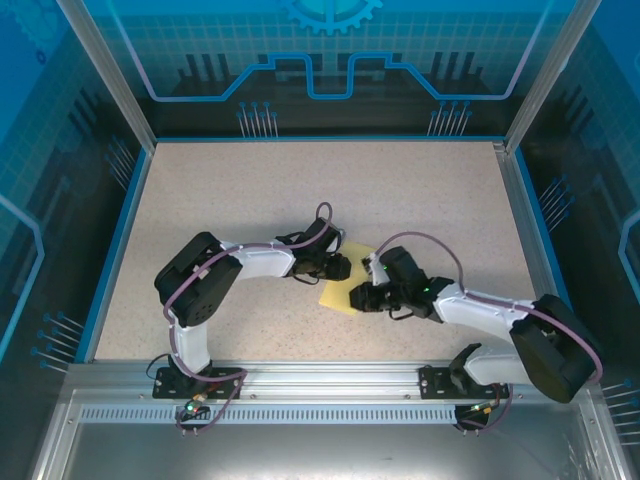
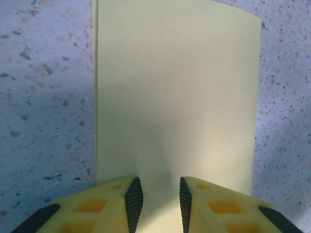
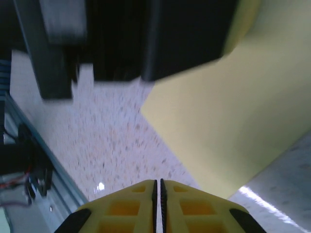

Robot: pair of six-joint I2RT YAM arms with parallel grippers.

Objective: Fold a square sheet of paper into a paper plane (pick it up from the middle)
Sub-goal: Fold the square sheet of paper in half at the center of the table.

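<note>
Paper (image 1: 338, 294): flat near the table (image 1: 250, 190) middle, seemingly folded once into a rectangle. Left gripper (image 2: 156, 191): jaws apart, clamping nothing. Right gripper (image 3: 158, 184): jaws together, empty. Judged early; nose folds, wings, pickup remain

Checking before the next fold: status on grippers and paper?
Left gripper parted, over the paper. Right gripper shut, empty, beside the paper. Paper lying on the table. Grippers crowd close together.
</note>
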